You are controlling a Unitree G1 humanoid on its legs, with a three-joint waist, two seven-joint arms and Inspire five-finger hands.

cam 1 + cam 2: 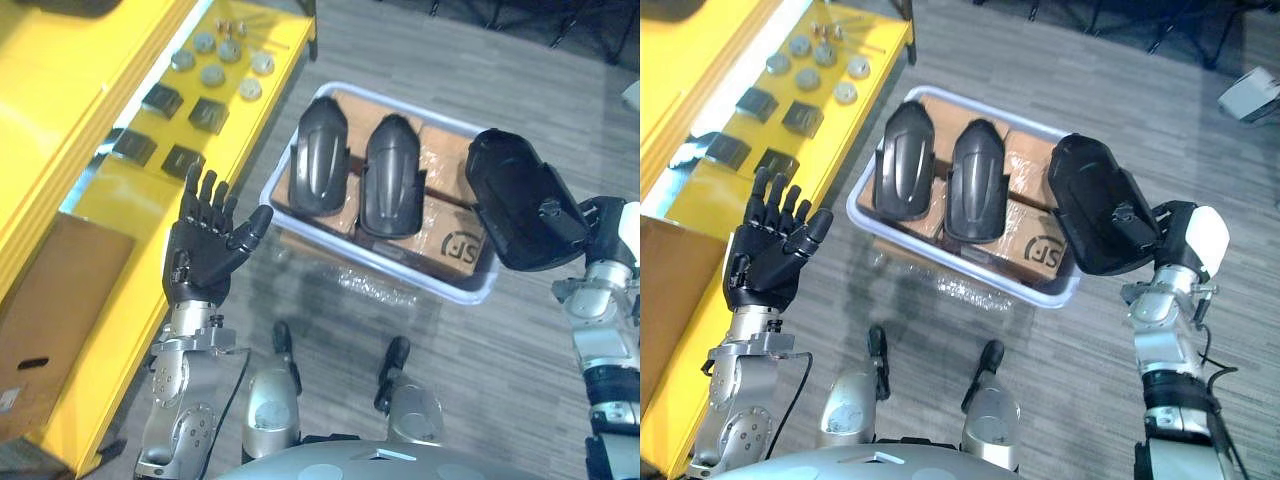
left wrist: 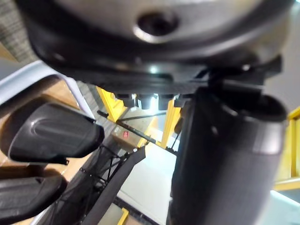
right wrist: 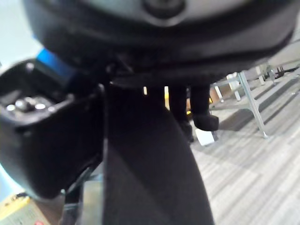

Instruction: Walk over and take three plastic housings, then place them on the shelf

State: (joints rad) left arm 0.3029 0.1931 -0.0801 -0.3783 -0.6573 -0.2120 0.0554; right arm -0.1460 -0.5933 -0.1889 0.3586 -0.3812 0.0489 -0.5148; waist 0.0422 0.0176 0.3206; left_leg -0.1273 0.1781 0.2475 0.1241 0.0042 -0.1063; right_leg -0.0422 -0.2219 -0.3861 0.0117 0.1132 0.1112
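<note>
Your left hand (image 1: 205, 250) is raised with its fingers straight and spread, holding nothing, between the shelf (image 1: 120, 200) and the bin (image 1: 470, 290). Your right hand (image 1: 1175, 228) is clamped on one black housing (image 1: 1095, 205), held up at the bin's right end. Past the hands, two more housings (image 1: 318, 158) lie side by side on the boxes (image 1: 455, 240) in the bin on the floor. Farther along the yellow shelf sit black square parts (image 1: 208, 115), then metal discs (image 1: 212, 75).

Housing (image 1: 520, 205) aloft; two housings (image 1: 318, 158) in tub (image 1: 420, 275)
</note>
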